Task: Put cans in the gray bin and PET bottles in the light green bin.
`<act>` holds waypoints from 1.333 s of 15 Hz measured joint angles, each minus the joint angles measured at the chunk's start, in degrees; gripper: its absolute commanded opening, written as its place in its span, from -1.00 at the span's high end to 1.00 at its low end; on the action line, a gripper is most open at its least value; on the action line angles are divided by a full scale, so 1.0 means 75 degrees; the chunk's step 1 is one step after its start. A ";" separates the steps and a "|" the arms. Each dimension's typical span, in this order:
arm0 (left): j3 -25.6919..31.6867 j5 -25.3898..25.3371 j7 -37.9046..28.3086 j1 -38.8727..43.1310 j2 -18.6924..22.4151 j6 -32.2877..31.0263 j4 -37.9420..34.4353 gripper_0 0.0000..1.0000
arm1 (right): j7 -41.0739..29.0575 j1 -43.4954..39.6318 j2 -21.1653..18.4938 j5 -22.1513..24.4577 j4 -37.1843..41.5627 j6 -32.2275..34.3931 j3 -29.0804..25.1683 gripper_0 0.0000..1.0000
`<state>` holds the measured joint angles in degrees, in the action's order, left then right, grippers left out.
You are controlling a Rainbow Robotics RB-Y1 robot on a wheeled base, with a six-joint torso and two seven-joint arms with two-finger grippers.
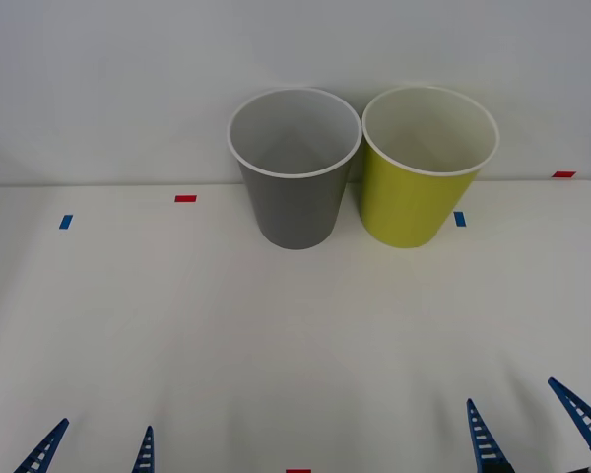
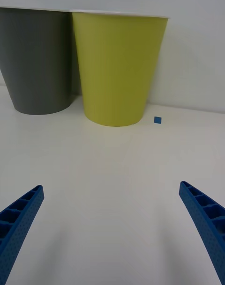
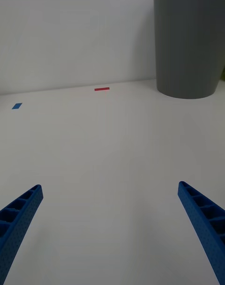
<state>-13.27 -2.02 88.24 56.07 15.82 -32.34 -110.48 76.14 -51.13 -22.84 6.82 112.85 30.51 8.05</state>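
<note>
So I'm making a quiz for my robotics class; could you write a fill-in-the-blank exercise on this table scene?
1. The gray bin stands on the robot's ____ of the light green bin.
2. Both bins have a ____ rim.
3. The left pincer and the right pincer, low at the table's near edge, both have their fingers ____.
4. The small tape mark beside the light green bin is ____.

Missing words: left; white; open; blue

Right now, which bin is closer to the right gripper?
The light green bin; it stands on the right, ahead of the right gripper. The gray bin sits left of it.
</note>
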 measured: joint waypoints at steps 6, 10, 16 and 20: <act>0.0000 0.0000 0.0000 0.0000 0.0000 0.0000 0.0000 -1.00 | 0.0215 -0.0526 0.0203 -0.0144 -0.0032 0.0047 0.0087 -1.00; 0.0000 0.0000 0.0000 0.0000 0.0000 0.0000 0.0000 -1.00 | 0.0178 -0.0493 0.0301 -0.0138 -0.0149 0.0047 0.0109 -1.00; 0.0000 0.0000 0.0000 0.0000 0.0000 0.0000 0.0000 -1.00 | 0.0173 -0.0485 0.0302 -0.0137 -0.0152 0.0047 0.0110 -1.00; 0.0000 0.0000 0.0000 0.0000 0.0000 0.0000 0.0000 -1.00 | 0.0173 -0.0485 0.0302 -0.0137 -0.0152 0.0047 0.0110 -1.00</act>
<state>-13.27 -2.02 88.24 56.07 15.82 -32.34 -110.48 77.44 -54.77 -20.57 5.79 111.71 30.86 8.87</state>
